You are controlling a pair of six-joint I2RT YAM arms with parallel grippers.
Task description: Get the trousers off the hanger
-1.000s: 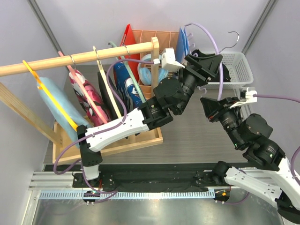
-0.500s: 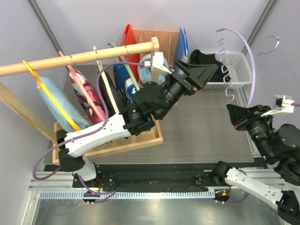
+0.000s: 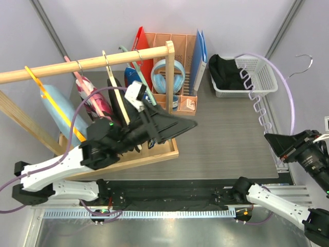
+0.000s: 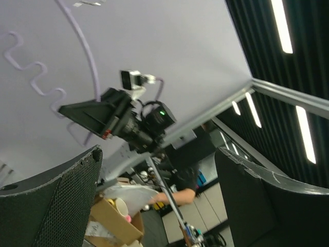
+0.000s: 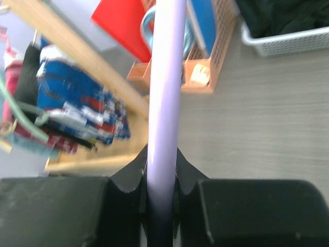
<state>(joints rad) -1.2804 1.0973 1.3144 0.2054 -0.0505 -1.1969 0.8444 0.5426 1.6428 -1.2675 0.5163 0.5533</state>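
The plain black trousers (image 3: 229, 72) lie bunched in the white basket (image 3: 264, 77) at the back right and also show in the right wrist view (image 5: 288, 15). The dark blue printed trousers (image 3: 132, 82) hang on the wooden rail (image 3: 77, 64); the right wrist view shows their print (image 5: 77, 108). My right gripper (image 3: 271, 140) at the far right is shut on a bare lilac hanger (image 3: 254, 98), its bar pinched between the jaws (image 5: 162, 154). My left gripper (image 3: 180, 126) is open and holds nothing, pointing right above the table's middle. Its fingers (image 4: 51, 206) frame the right arm.
A black cloth (image 3: 115, 98), a pink floral garment (image 3: 95, 105) and a light-blue cloth (image 3: 59, 116) also hang on the rail. A wooden crate (image 3: 154, 154) sits below it. An orange organiser (image 3: 175, 56) with blue headphones stands at the back.
My left gripper opened, let go of the black trousers at the basket and drew back left. My right arm swung right and toward the front with the lilac hanger.
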